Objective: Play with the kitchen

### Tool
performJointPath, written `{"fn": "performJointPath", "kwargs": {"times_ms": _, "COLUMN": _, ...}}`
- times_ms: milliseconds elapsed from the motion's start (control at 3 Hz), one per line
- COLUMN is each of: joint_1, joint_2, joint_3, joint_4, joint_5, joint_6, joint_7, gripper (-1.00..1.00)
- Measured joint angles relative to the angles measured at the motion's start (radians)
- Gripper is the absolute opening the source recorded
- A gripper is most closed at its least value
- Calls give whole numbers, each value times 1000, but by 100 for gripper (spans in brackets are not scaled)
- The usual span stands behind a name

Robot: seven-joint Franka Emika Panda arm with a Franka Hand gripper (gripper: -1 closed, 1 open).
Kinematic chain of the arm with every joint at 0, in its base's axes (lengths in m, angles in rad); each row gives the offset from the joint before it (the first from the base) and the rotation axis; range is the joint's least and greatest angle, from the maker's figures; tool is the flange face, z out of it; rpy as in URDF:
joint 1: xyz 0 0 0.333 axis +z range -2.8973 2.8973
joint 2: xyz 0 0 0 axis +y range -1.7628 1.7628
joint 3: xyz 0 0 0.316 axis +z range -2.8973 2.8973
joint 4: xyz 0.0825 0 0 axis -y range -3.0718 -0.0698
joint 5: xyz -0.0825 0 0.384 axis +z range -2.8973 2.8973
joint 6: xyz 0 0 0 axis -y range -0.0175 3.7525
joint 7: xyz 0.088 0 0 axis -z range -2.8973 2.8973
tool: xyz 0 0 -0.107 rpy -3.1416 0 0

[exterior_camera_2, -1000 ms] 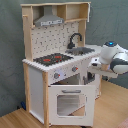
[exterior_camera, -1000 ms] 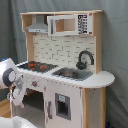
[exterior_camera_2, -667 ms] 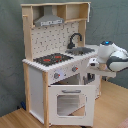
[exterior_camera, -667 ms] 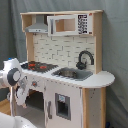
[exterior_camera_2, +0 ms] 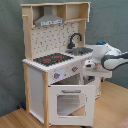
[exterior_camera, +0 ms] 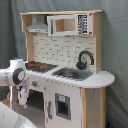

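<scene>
- The kitchen (exterior_camera: 67, 75) (exterior_camera_2: 55, 65) stands on a pale wood floor (exterior_camera_2: 107, 107) before a grey curtain (exterior_camera: 116, 45) (exterior_camera_2: 107, 22), seen in both exterior views.
- The arm (exterior_camera: 14, 76) (exterior_camera_2: 112, 55) is in front of the kitchen: at the first exterior view's left and the second exterior view's right.
- The gripper (exterior_camera: 21, 97) (exterior_camera_2: 89, 64) hangs below the worktop edge in the first exterior view, just beside the white side panel; whether it touches I cannot tell.
- Whether the fingers are open or closed cannot be told from either view, and nothing is seen held in them.
- The hob (exterior_camera: 41, 65) (exterior_camera_2: 52, 59), black with 2 red rings, lies on the worktop.
- The sink (exterior_camera: 72, 73) (exterior_camera_2: 80, 50) sits beyond the hob, with the black tap (exterior_camera: 85, 59) (exterior_camera_2: 75, 39) arched at its back edge.
- The grey hood (exterior_camera: 37, 26) (exterior_camera_2: 49, 19) hangs under the top shelf above the hob.
- A white microwave (exterior_camera: 70, 24) sits on the top shelf beside the hood.
- The windowed oven door (exterior_camera_2: 67, 102) is on the front below the hob, and looks open.
- In the second exterior view the arm hides part of the rounded worktop end (exterior_camera_2: 97, 72).
</scene>
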State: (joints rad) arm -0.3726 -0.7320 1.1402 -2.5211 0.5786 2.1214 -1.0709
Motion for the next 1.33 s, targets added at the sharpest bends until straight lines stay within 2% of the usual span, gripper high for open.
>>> {"fn": "performJointPath", "kwargs": {"times_ms": 667, "joint_1": -72, "joint_2": 158, "joint_3": 96, "joint_4": 60, "joint_5": -10, "joint_6": 66, "joint_7": -24, "gripper": 100}}
{"fn": "performJointPath", "kwargs": {"times_ms": 1000, "joint_1": -124, "joint_2": 225, "joint_3": 148, "joint_4": 75, "joint_5": -17, "joint_6": 96, "joint_7": -62, "gripper": 100}}
{"fn": "performJointPath", "kwargs": {"times_ms": 1333, "joint_1": -184, "joint_2": 270, "joint_3": 186, "joint_4": 90, "joint_5": -18, "joint_6": 108, "joint_7": -134, "gripper": 100}}
